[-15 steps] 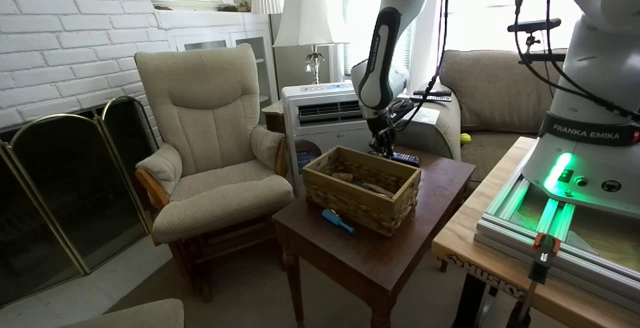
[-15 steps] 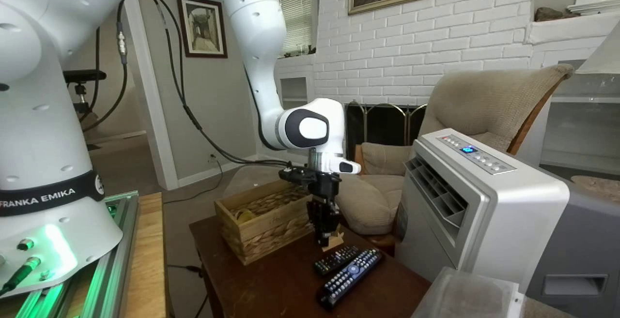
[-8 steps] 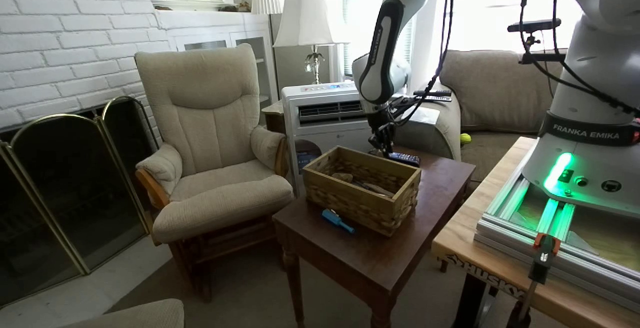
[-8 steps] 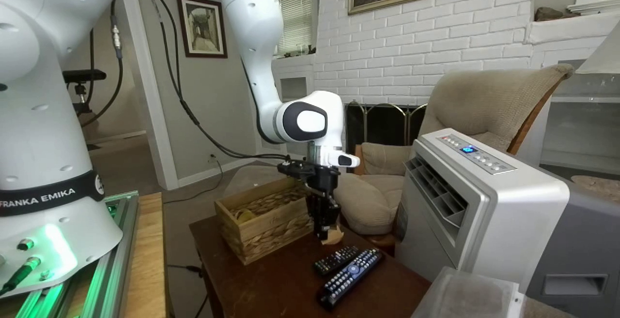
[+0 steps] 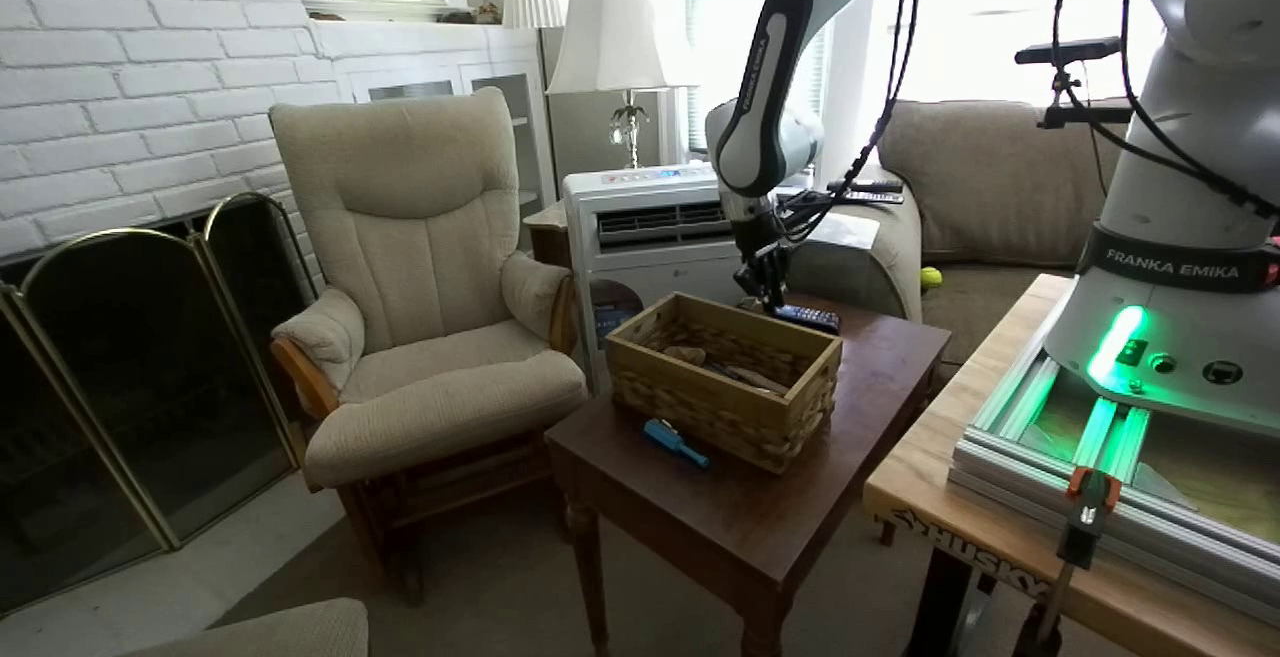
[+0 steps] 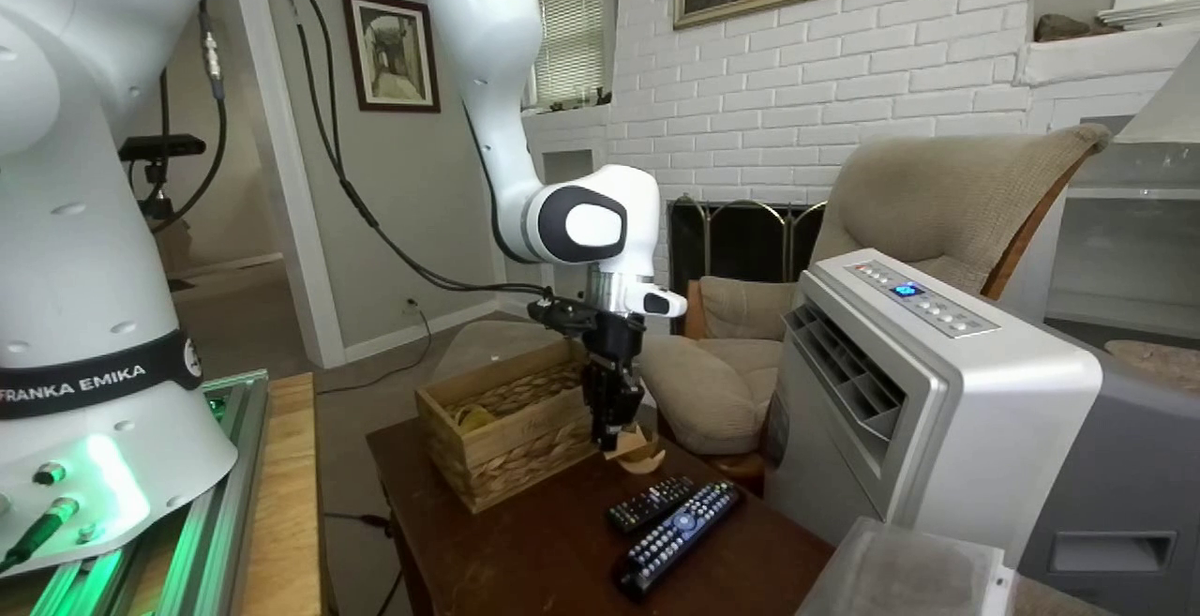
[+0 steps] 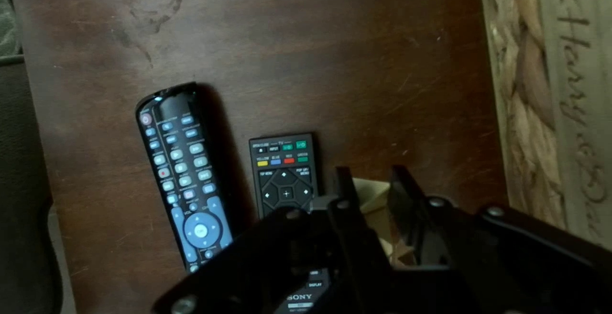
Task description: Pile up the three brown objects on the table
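the black pincer is clamped on a light brown piece: in the wrist view its fingers stand a little apart, with the piece filling the gap between them. it points down over the dark reddish-brown surface, near the end of a wooden-rimmed basket with woven walls. a second light brown piece, curved at the edge, shows just below the held one in an exterior view; whether the two touch cannot be told, nor whether the held one is clear of the surface.

on the same surface, near the pieces, lie a large remote with a blue ring of buttons and, just beside it, a small remote, which the pincer partly hides in the wrist view. the basket stands upright, with a brownish lump among other things inside, too shaded to name. a blue brush-like thing lies just beside it. a white air conditioner and a beige armchair stand nearby.
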Available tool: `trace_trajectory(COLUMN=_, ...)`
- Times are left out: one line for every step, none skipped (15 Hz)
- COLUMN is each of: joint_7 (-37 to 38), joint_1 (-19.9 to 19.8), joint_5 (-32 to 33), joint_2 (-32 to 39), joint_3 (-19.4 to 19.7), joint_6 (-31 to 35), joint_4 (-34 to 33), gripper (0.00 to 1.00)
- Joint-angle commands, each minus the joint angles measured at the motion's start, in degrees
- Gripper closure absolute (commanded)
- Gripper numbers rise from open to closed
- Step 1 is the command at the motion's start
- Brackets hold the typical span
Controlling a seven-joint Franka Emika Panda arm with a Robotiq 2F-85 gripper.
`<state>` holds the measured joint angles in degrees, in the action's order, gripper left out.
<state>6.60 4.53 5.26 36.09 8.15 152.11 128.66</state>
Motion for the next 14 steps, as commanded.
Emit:
trace_trajectory(joint_7=-1.00, joint_1=-3.91, joint_5=-4.34, joint_2=-2.80, joint_3=-4.15, joint_6=-3.26, joint_4=1.25, gripper=0.94)
trace_trajectory(joint_7=-0.80, joint_1=-4.65, joint_5=-5.67, joint_2=-2.98, joint_3=-4.99, joint_6=-3.73, joint_4=1.06, gripper=0.94)
trace_trajectory(joint_7=-0.57, joint_1=-5.25, joint_5=-6.92, joint_2=-3.24, joint_3=-5.64, joint_6=-4.27, joint_4=0.99, gripper=0.94)
trace_trajectory(joint_7=-0.60, joint_1=-5.93, joint_5=-8.27, joint_2=-3.33, joint_3=-6.31, joint_6=-4.53, joint_4=0.88, gripper=0.94)
trace_trajectory(joint_7=-0.29, joint_1=-6.60, joint_5=-9.99, joint_2=-3.58, joint_3=-6.99, joint_6=-4.39, joint_4=0.89, gripper=0.94)
trace_trajectory(joint_7=-0.20, joint_1=-7.22, joint_5=-11.51, joint_2=-3.65, joint_3=-7.59, joint_6=-4.03, joint_4=0.91, gripper=0.94)
trace_trajectory(joint_7=0.18, joint_1=-7.48, joint_5=-12.74, joint_2=-3.78, joint_3=-7.90, joint_6=-3.52, joint_4=0.91, gripper=0.94)
trace_trajectory(joint_7=0.21, joint_1=-7.88, joint_5=-13.91, joint_2=-3.86, joint_3=-8.24, joint_6=-3.25, joint_4=0.93, gripper=0.94)
trace_trajectory(joint_7=0.59, joint_1=-8.16, joint_5=-15.09, joint_2=-4.04, joint_3=-8.46, joint_6=-2.84, joint_4=1.02, gripper=0.94)
trace_trajectory(joint_7=1.52, joint_1=-7.89, joint_5=-15.79, joint_2=-4.05, joint_3=-8.21, joint_6=-2.45, joint_4=1.01, gripper=0.94)
trace_trajectory(joint_7=2.87, joint_1=-7.45, joint_5=-16.40, joint_2=-3.97, joint_3=-7.77, joint_6=-2.28, joint_4=0.84, gripper=0.94)
trace_trajectory(joint_7=3.90, joint_1=-7.19, joint_5=-16.91, joint_2=-3.92, joint_3=-7.43, joint_6=-2.55, joint_4=0.65, gripper=0.94)
trace_trajectory(joint_7=5.14, joint_1=-6.96, joint_5=-17.40, joint_2=-3.70, joint_3=-7.21, joint_6=-2.58, joint_4=0.35, gripper=0.94)
trace_trajectory(joint_7=6.30, joint_1=-6.71, joint_5=-17.68, joint_2=-3.65, joint_3=-6.98, joint_6=-2.74, joint_4=0.15, gripper=0.94)
